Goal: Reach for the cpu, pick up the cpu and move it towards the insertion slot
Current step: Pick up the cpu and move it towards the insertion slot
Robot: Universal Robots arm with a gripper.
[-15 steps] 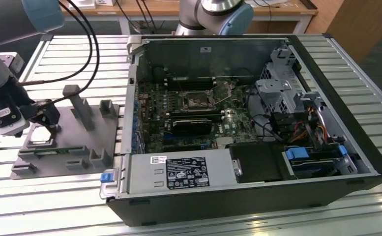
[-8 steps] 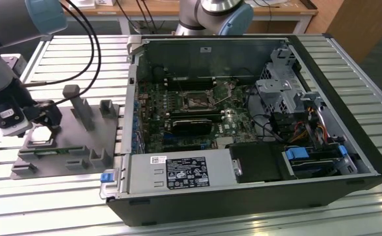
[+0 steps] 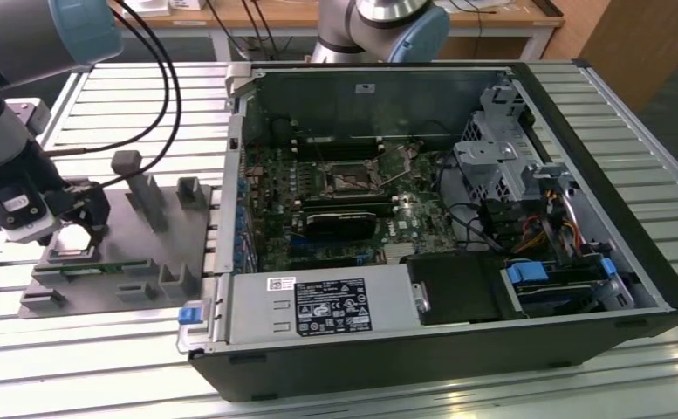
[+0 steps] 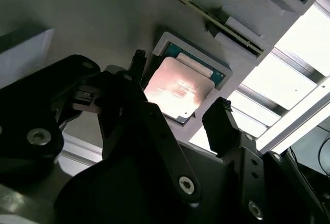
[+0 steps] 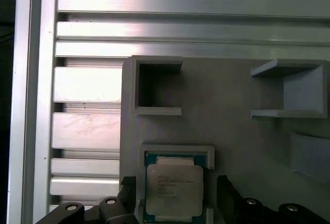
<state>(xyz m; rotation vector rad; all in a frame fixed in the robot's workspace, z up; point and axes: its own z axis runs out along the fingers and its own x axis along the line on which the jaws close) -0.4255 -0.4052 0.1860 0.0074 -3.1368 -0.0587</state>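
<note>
Open gripper [image 3: 71, 229] straddling the cpu [image 3: 70, 253] near the bench's [image 3: 118, 96] edge, on the exterior view's left.
The cpu [image 5: 174, 188] lies flat, lid up, in a raised grey nest [image 5: 178, 150] by the plate's [image 3: 140, 257] left edge. It is square, so no long axis, and its sides are parallel to the nest's. It has a silvery lid with faint print and a green rim. The fingers [image 5: 128, 187] stand wide apart, one on each side, holding nothing. The slot [image 3: 347, 179] sits in the case [image 3: 618, 262], well apart to the right.
</note>
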